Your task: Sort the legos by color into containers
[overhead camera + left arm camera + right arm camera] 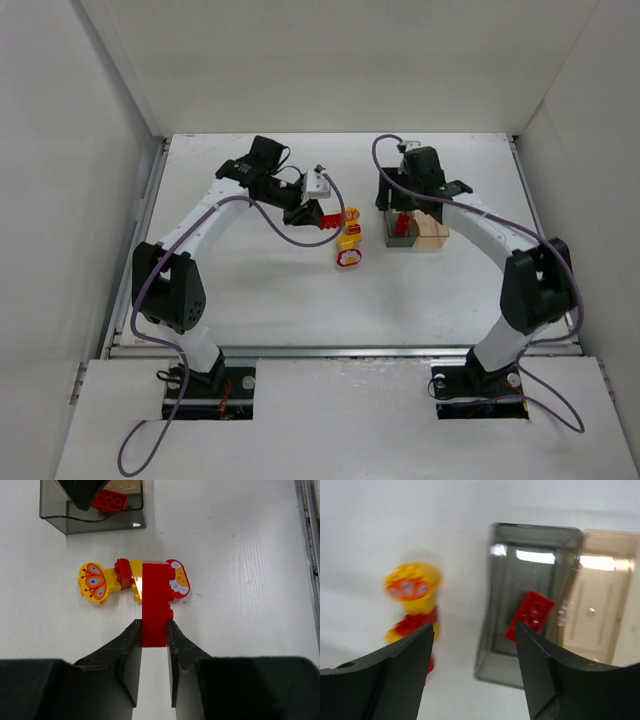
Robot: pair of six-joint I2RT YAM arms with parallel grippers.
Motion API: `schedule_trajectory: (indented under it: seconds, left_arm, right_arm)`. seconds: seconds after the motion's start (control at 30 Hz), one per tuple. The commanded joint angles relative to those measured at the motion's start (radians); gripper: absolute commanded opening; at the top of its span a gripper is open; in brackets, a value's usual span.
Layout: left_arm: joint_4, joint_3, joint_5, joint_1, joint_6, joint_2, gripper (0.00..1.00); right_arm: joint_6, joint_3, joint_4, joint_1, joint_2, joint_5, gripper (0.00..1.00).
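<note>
We see the left arm stretched forward to mid-table, the left gripper (154, 630) clamped on a tall red brick (155, 587) by the loose legos (95, 582) on the table (240, 555). The right arm bends over the containers, the right gripper (474, 630) spread apart. A small red brick (531, 615) lies in the grey box (535, 535), joined to the amber box (607, 537).

The red brick (154, 605) is glossy smooth plastic, the smoky box (100, 526) shiny see-through plastic, the table (240, 555) matt white
</note>
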Motion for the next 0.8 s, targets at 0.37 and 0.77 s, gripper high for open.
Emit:
schedule_trajectory:
  seconds: [0.37, 0.77]
  left_arm:
    - [-0.01, 0.021, 0.186, 0.019, 0.028, -0.02, 0.0]
    - [-0.059, 0.039, 0.237, 0.019, 0.074, -0.02, 0.0]
  right_arm:
    - [-0.61, -0.14, 0.201, 0.165, -0.303, -0.697, 0.82]
    - [-0.603, -0.014, 0.21, 0.228, -0.188, -0.648, 0.45]
